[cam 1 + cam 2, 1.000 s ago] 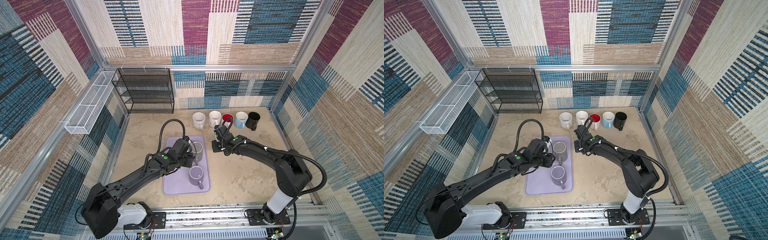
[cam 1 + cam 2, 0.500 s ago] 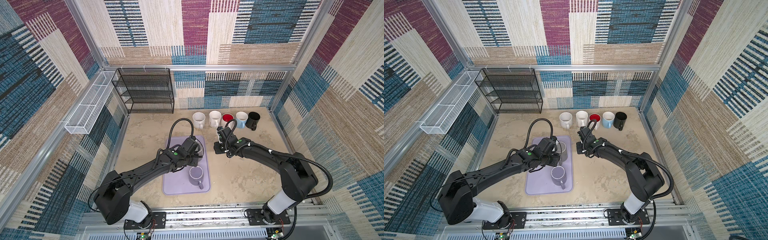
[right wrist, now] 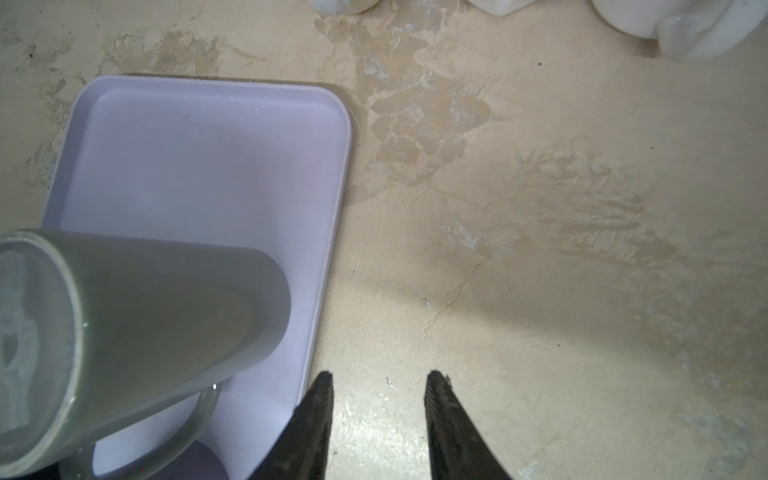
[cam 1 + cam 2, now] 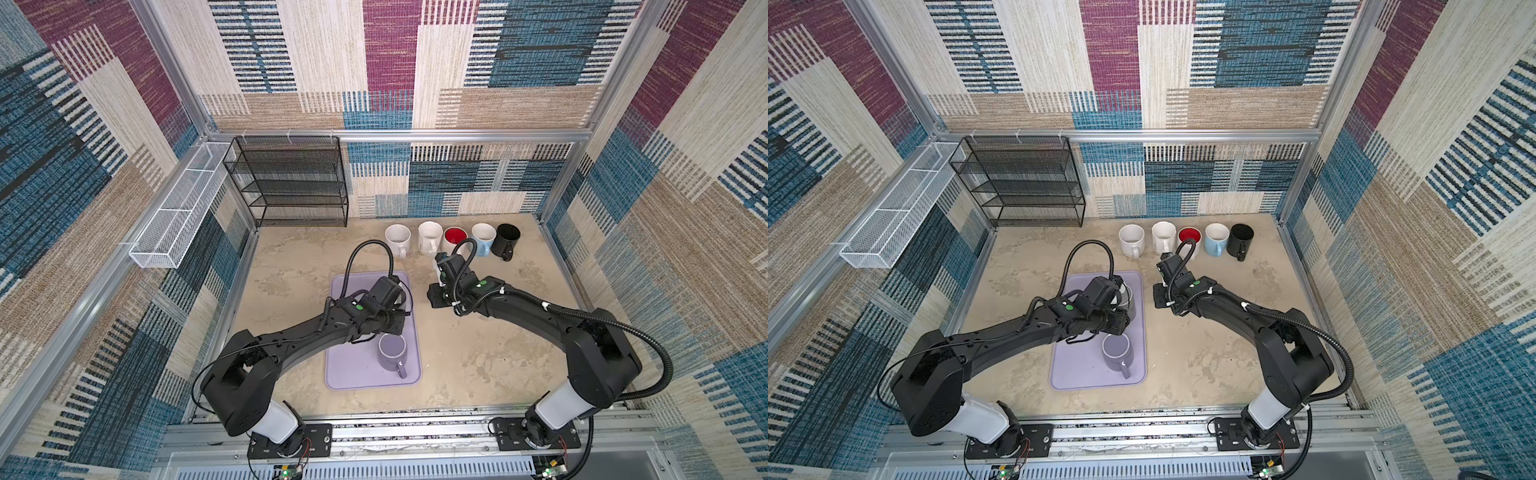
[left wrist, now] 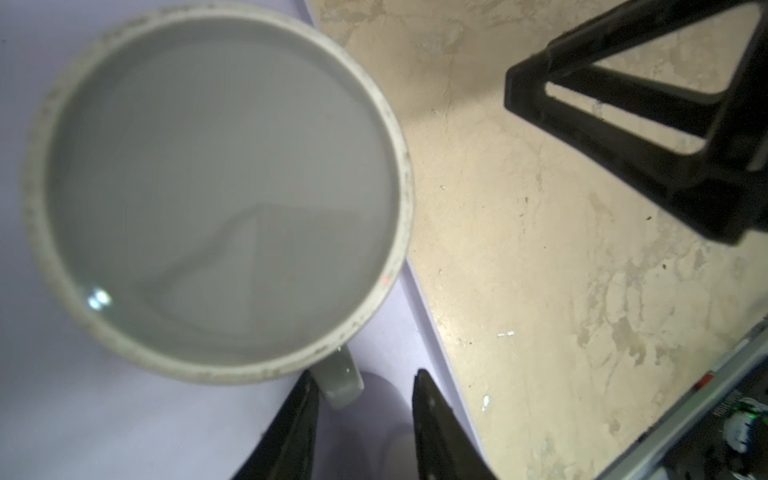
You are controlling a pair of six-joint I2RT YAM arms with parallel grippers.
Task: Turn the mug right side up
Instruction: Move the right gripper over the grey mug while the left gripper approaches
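A grey mug point(image 4: 1128, 297) stands upside down at the back of the purple tray point(image 4: 353, 374), its flat base point(image 5: 224, 178) facing up. In both top views my left wrist covers most of it. My left gripper point(image 5: 365, 374) is open; the mug's handle point(image 5: 340, 382) sits between its fingers, close to one finger point(image 5: 305, 399), with a gap to the other. In the right wrist view the grey mug point(image 3: 166, 324) shows side-on. My right gripper point(image 3: 380, 374) hangs open and empty over bare table, just off the tray's right edge point(image 4: 435, 296).
A purple mug point(image 4: 392, 351) stands upright at the tray's front, close in front of my left gripper point(image 4: 395, 326). Several upright mugs line the back wall, from a white one point(image 4: 397, 239) to a black one point(image 4: 507, 239). A black wire rack point(image 4: 291, 183) and a white wire basket point(image 4: 178, 208) are at the back left.
My left arm has swung right over the grey mug, bringing its fingers around the handle, and they have narrowed slightly. The right gripper has hardly moved.
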